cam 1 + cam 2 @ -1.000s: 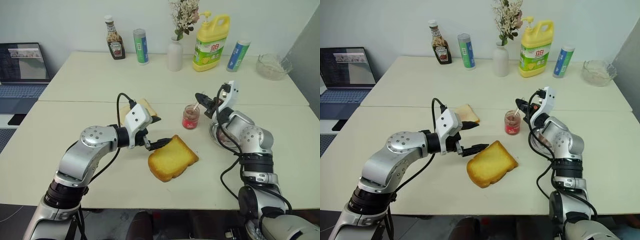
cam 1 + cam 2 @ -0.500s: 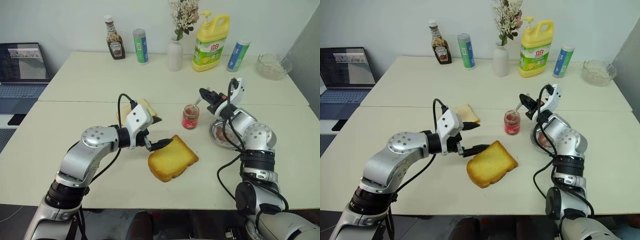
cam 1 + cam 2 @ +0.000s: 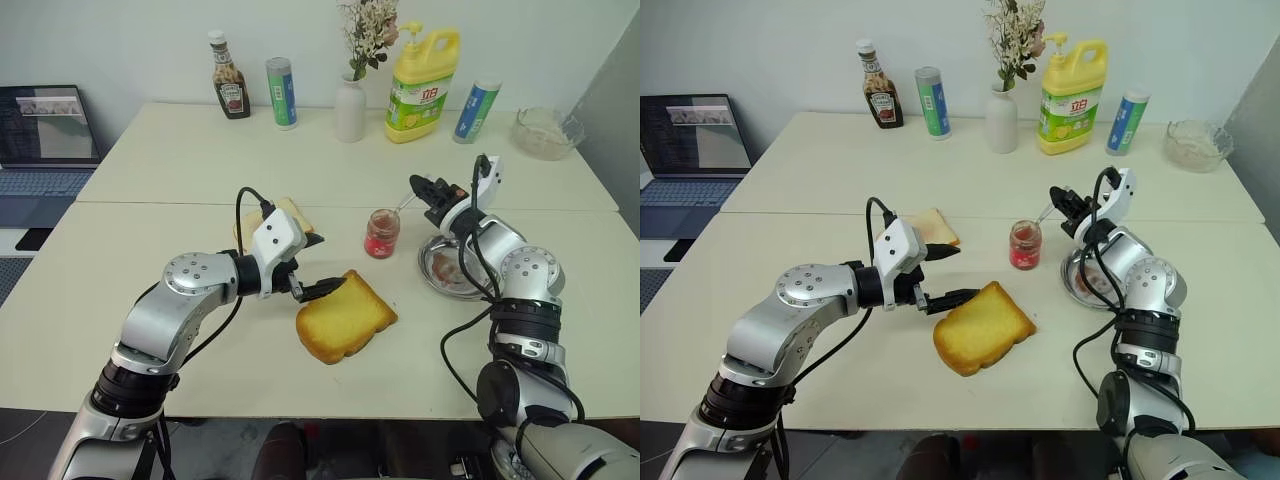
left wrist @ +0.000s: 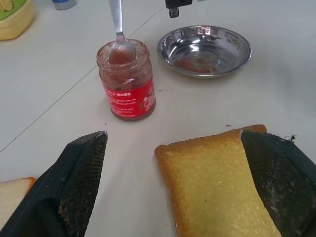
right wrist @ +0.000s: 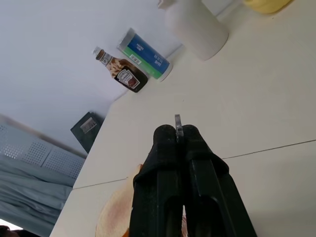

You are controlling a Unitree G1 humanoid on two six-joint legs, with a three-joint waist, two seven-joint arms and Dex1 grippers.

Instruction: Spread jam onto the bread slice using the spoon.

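While the spoon [image 4: 117, 34] sits bowl-down in the jam [image 3: 381, 233], the right hand [image 3: 430, 190] is clamped on its handle tip and the left hand [image 3: 312, 266], fingers apart, hovers near the bread [image 3: 345, 316] on the counter [image 3: 200, 180]. A good scoop means lifting straight up, bowl kept level, then crossing low to the bread. How much jam the spoon carries is hard to judge; the handle looks hair-thin from the head.
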